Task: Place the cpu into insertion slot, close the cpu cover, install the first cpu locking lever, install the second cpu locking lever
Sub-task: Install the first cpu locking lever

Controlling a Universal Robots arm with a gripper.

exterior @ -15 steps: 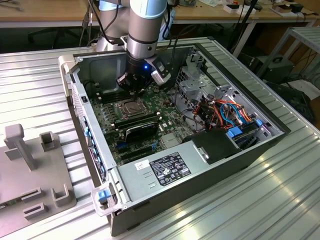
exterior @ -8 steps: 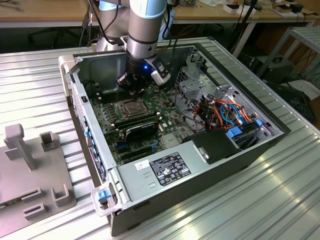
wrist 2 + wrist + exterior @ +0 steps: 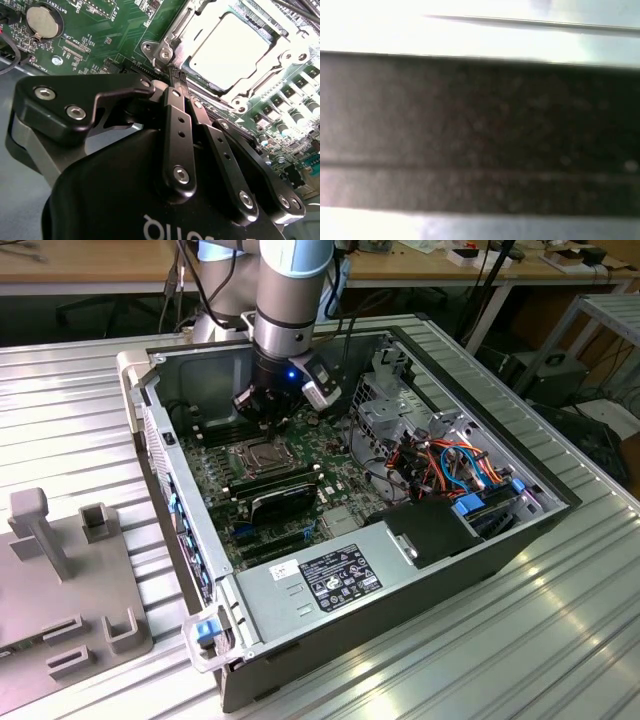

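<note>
Upper centre of the exterior view, the gripper (image 3: 268, 418) hangs just above the insertion slot (image 3: 256, 455); in the second wrist view its fingers (image 3: 176, 85) are closed together, gripping nothing visible, tips at the corner of the closed cpu cover (image 3: 176, 31) over the seated cpu (image 3: 227, 46). Lever-locking step, I judge; it calls for careful pressing.

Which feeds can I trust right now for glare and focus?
Second wrist view: sharp, but the cpu glares near white. First wrist view: fully blurred, a dark band between washed-out bright strips. Exterior view: evenly lit, with the pincer shadowing the socket area.

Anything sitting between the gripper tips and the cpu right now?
In the second wrist view, the gripper tips sit at the cpu cover's edge; the cover's frame is all that separates them from the cpu.
</note>
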